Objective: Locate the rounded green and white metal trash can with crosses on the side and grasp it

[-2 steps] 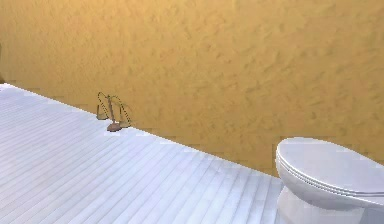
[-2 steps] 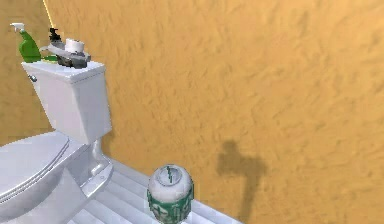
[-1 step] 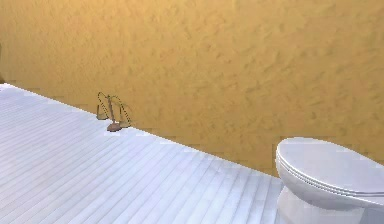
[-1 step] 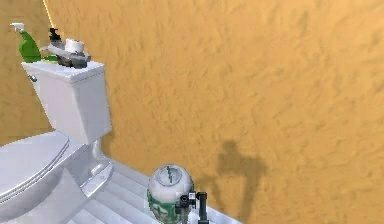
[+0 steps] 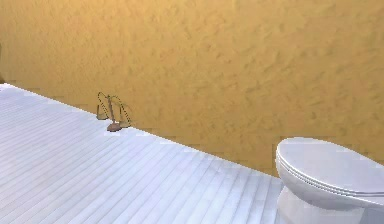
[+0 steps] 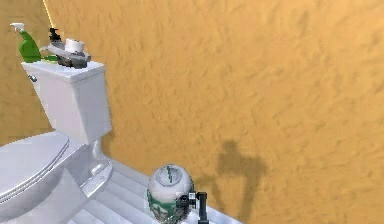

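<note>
- A rough orange wall (image 6: 260,80) is rising right behind the toilet (image 6: 62,120) and running past it on both sides.
- A floor of pale planks (image 5: 90,170) is spreading out from the toilet's base, meeting the wall behind it.
- The white toilet is standing with its tank (image 6: 78,95) back against the wall and its lid (image 6: 28,165) lying down over the bowl. In the forward view the toilet (image 5: 328,172) is sitting in the lower right corner.
- The trash can (image 6: 168,190), rounded, with a white top and a green-and-white patterned side, is standing upright on the floor. In the arm side view it is to the right of the toilet's base, near it but apart. The marks on its side are too small to read as crosses.
- The jaws, dark with small white squares beside them, are showing low at the can's flank, on the side away from the toilet. I cannot tell whether they are spread or pressed together, touching the can, or holding anything.
- A green spray bottle (image 6: 28,42) is leaning at the left end of the toilet's tank top.
- A white roll (image 6: 72,46) is resting among small grey things on the tank top, right of the bottle.
- A thin brown wiry thing (image 5: 113,112) is sitting at the wall's foot, well left of the toilet in the forward view. I cannot tell what it is.
</note>
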### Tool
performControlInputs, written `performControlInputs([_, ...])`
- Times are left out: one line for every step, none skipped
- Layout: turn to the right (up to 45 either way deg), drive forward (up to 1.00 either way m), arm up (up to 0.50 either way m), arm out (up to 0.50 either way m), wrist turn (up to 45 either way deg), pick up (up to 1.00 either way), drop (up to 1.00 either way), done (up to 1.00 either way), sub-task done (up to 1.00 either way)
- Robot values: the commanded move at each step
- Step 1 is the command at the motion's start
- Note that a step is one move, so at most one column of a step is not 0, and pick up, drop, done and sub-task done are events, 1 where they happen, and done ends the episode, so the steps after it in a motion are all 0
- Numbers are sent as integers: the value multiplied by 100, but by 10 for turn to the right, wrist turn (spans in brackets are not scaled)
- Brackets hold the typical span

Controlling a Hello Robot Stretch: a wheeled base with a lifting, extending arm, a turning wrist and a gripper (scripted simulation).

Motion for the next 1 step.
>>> performControlInputs([0,0,0,0,450,0,0,0,0])
